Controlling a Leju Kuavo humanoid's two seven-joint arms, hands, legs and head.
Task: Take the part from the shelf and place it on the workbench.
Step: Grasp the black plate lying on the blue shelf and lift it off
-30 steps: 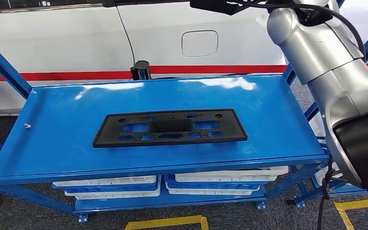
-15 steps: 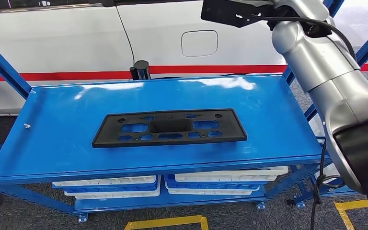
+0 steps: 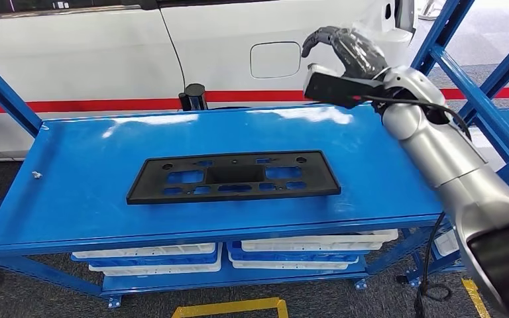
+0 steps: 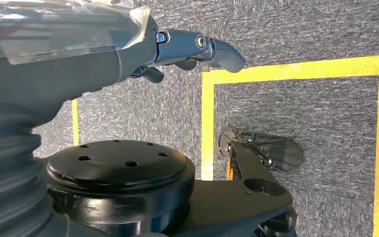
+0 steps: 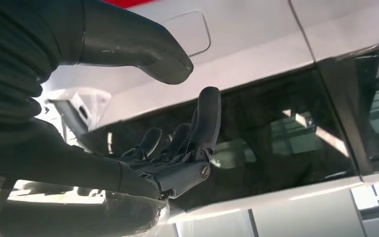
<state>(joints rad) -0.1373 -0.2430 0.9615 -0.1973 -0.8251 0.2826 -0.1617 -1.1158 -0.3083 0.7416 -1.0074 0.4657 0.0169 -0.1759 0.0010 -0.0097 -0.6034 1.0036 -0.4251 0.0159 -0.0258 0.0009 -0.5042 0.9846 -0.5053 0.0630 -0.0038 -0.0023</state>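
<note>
lying flat: black perforated part (image 3: 233, 176) (rectangular) | blue workbench (image 3: 73, 192) | right hand (image 3: 344, 46) empty, fingers apart

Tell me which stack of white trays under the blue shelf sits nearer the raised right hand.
The stack of white trays on the lower level's right side, below the right hand. The other stack sits at the left, farther from it.
</note>
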